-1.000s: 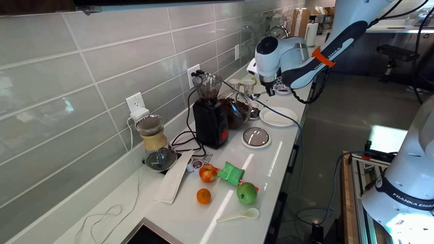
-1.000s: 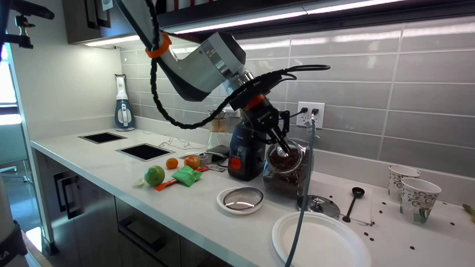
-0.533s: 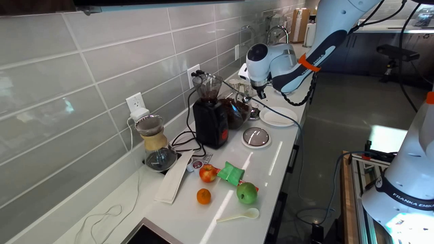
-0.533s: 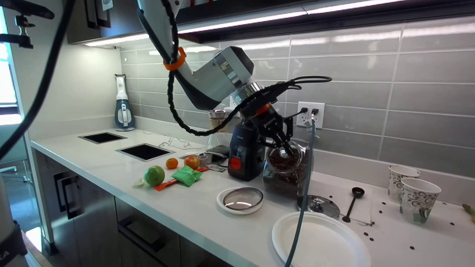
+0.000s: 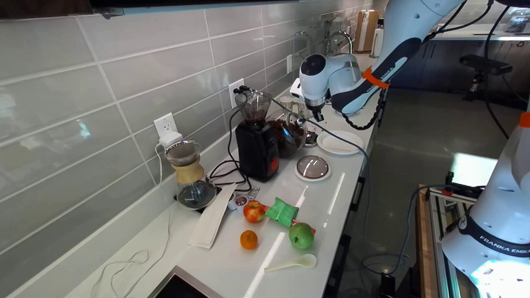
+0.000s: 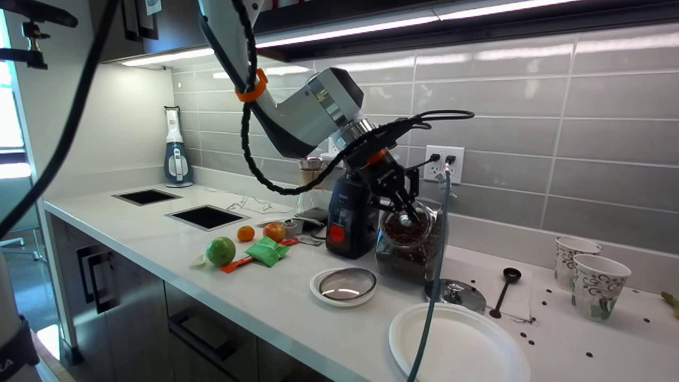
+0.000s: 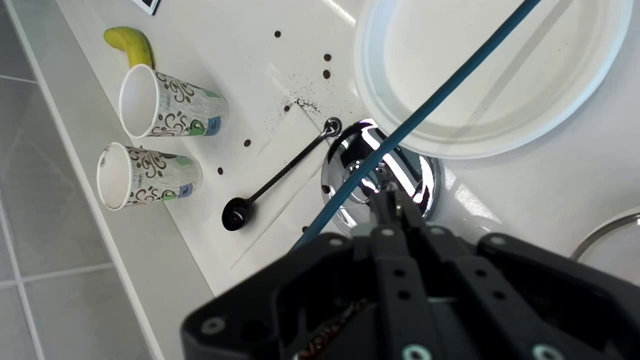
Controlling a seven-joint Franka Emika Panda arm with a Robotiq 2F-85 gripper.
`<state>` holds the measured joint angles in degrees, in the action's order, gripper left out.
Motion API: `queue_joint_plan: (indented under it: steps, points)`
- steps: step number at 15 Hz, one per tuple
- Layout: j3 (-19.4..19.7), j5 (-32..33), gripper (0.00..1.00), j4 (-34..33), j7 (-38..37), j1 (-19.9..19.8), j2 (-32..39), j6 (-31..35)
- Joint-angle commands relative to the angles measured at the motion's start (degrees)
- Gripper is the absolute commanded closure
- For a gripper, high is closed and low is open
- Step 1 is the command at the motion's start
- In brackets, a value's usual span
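Note:
My gripper is shut on the handle of a small metal spoon. In an exterior view the gripper points down at the mouth of a tilted glass jar of dark coffee beans, with the spoon's bowl at the opening. I cannot tell whether the spoon touches the beans. The jar leans beside a black grinder. In the wrist view the fingertips are close together with a bit of metal between them, in front of a shiny lid. The spoon's bowl is hidden there.
A blue cable crosses beside the jar and over a white plate. A black scoop, paper cups, a banana and stray beans lie beyond. A strainer, fruit and a green packet are nearer the grinder.
The gripper has moved down and toward the jar, bringing the spoon to its mouth. Most of this motion came before half a second ago; since then the arm has barely moved.

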<state>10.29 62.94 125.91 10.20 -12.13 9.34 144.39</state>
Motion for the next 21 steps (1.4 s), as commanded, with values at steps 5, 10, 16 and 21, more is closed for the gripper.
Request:
queue_joint_plan:
  steps: [5, 10, 16, 21]
  points:
    - [0.4, 7.2, 0.99, 0.3, -6.7, 1.9, 3.9, -0.8]
    - [0.0, 14.0, 0.99, 0.0, -12.5, 2.4, 5.5, -1.2]
    - [-0.5, 19.3, 0.99, -1.2, -16.5, 2.7, 8.0, -0.7]
    - [-1.1, 21.3, 0.73, -1.6, -18.2, 2.6, 9.0, -0.8]
